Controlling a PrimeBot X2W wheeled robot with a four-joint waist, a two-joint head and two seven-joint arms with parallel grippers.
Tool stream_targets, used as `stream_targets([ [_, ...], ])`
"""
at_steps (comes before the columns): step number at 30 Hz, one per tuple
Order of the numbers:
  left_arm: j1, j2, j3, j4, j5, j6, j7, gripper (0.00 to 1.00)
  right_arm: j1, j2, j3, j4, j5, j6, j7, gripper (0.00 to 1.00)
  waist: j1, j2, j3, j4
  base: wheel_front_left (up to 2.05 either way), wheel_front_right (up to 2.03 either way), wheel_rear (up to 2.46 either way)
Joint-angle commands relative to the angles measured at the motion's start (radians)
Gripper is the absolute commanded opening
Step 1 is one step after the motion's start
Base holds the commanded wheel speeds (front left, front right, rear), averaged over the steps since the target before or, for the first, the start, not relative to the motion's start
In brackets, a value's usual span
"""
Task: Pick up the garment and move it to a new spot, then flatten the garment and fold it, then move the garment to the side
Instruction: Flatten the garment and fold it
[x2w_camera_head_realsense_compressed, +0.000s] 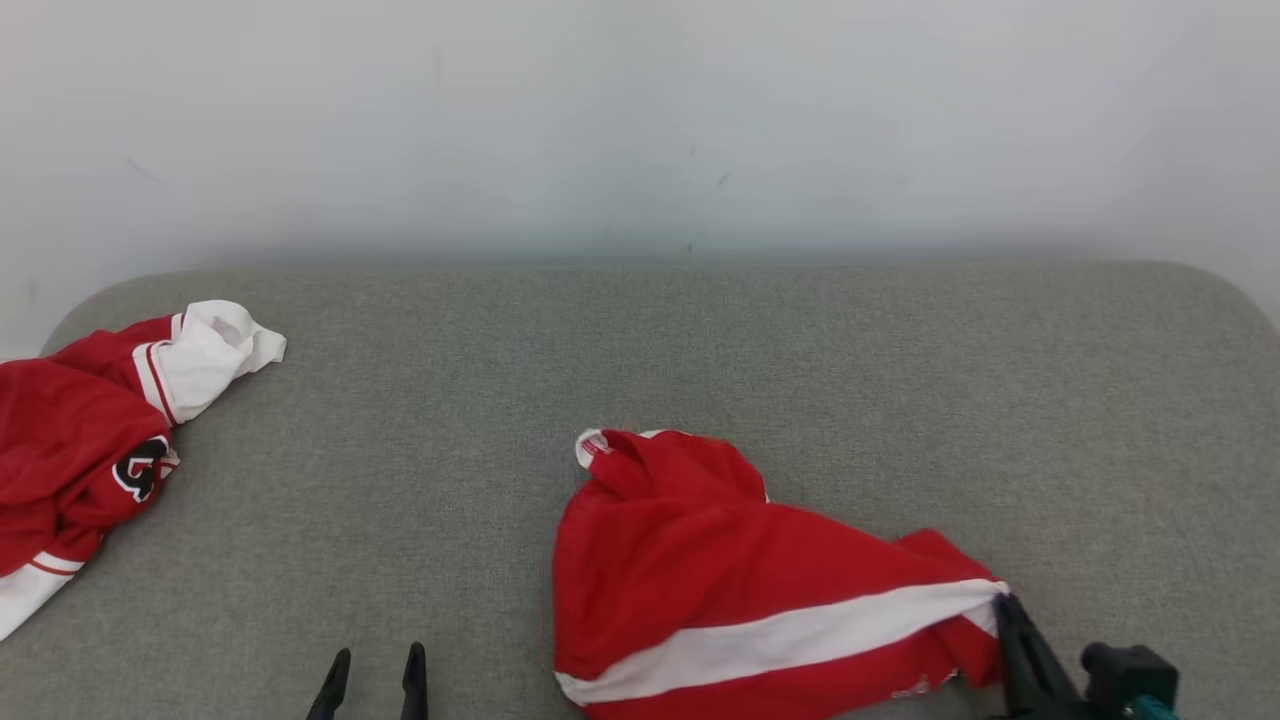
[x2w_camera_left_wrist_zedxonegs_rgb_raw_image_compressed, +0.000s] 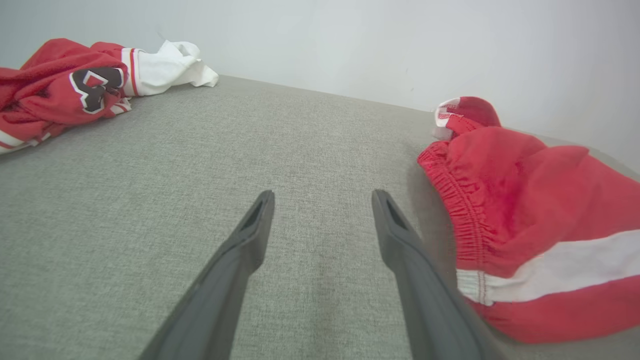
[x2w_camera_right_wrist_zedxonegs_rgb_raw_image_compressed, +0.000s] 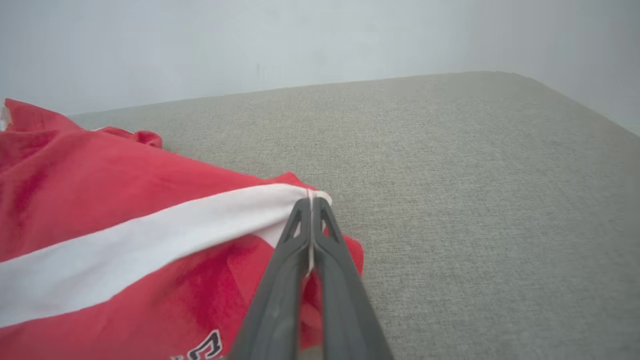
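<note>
Shorts: the shorts (x2w_camera_head_realsense_compressed: 720, 560) lie in a loose heap near the pad's (x2w_camera_head_realsense_compressed: 700, 340) front edge, a little right of its middle, one corner drawn out toward the pad's right end.
Right gripper: the right gripper (x2w_camera_head_realsense_compressed: 1003, 600) is closed tight on that drawn-out corner, just where the white stripe (x2w_camera_head_realsense_compressed: 800, 625) ends. The cloth is pinched thin between the fingers.
Left gripper: the left gripper (x2w_camera_head_realsense_compressed: 379, 652) has its jaws spread wide and holds nothing. It sits low at the pad's front edge, left of the middle, just beside the waistband (x2w_camera_left_wrist_zedxonegs_rgb_raw_image_compressed: 462, 200) but apart from it.
Handling: likely light and fully limp. The shorts should trail and drape from whichever point is held, so a one-corner lift will probably let the rest hang bunched or drag across the pad.
Where to hold: the pinched corner looks sound for moving. For flattening, a second hold on the waistband would seem best, as its gathered elastic gives a thicker edge to pinch.
Slip risk: the weave looks smooth, so a thin pinch could slide out under a hard pull.
Shorts, make: red knit with a slight sheen, one broad white stripe, a ruched waistband and dark lettering near the hem.
Pad: grey-green coarse woven cover, flat, with rounded corners. It looks grippy enough to drag on cloth.
Jersey: a red and white jersey (x2w_camera_head_realsense_compressed: 70, 450) with a black emblem is crumpled at the pad's left end, well apart from the shorts.
Wall: a plain pale wall (x2w_camera_head_realsense_compressed: 640, 120) stands behind the pad's far edge.
</note>
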Motion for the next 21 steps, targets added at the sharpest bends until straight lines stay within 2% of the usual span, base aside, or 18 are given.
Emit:
stream_targets([
  [1, 0.006, -0.002, -0.009, 0.001, -0.009, -0.002, -0.004, 1.0, 0.021, -0.018, -0.024, -0.011, -0.011, 0.004, -0.001, 0.0, 0.0, 0.0, -0.002, -0.004, 0.0, 0.0, 0.0],
  [5, 0.002, -0.002, -0.034, 0.01, -0.023, -0.002, -0.003, 1.0, 0.033, -0.044, -0.06, 0.017, -0.027, 0.004, 0.0, 0.0, 0.0, 0.0, -0.003, -0.011, 0.0, 0.0, 0.0],
  [10, -0.001, -0.002, -0.066, 0.024, -0.03, -0.001, -0.004, 1.0, 0.011, -0.042, -0.063, 0.066, -0.034, 0.004, -0.001, 0.0, 0.0, 0.0, -0.006, -0.018, 0.0, 0.0, 0.0],
  [11, -0.001, -0.002, -0.071, 0.027, -0.03, -0.001, -0.004, 1.0, 0.011, -0.04, -0.064, 0.071, -0.035, 0.004, 0.0, 0.11, 0.0, 0.0, -0.007, -0.018, 0.0, 0.0, 0.0],
  [12, -0.001, -0.002, -0.077, 0.029, -0.032, -0.001, -0.004, 1.0, 0.012, -0.038, -0.067, 0.075, -0.035, 0.004, 0.0, 0.38, 0.0, 0.0, -0.009, -0.018, 0.0, 0.0, 0.0],
  [13, 0.0, -0.002, -0.085, 0.029, -0.034, -0.001, -0.004, 1.0, 0.014, -0.035, -0.071, 0.075, -0.033, 0.004, -0.001, 0.88, 0.0, 0.0, -0.011, -0.018, 0.0, 0.0, 0.0],
  [14, 0.001, -0.002, -0.101, 0.031, -0.036, -0.001, -0.003, 1.0, 0.02, -0.03, -0.073, 0.068, -0.033, 0.004, -0.001, 1.0, 0.0, 0.0, -0.013, -0.018, 0.0, 0.0, 0.0],
  [21, 0.021, 0.011, -0.181, 0.052, -0.026, 0.0, -0.004, 1.0, 0.073, -0.012, -0.074, -0.017, -0.017, 0.004, 0.0, 1.0, 0.0, 0.0, -0.023, -0.022, 0.0, 0.0, 0.0],
])
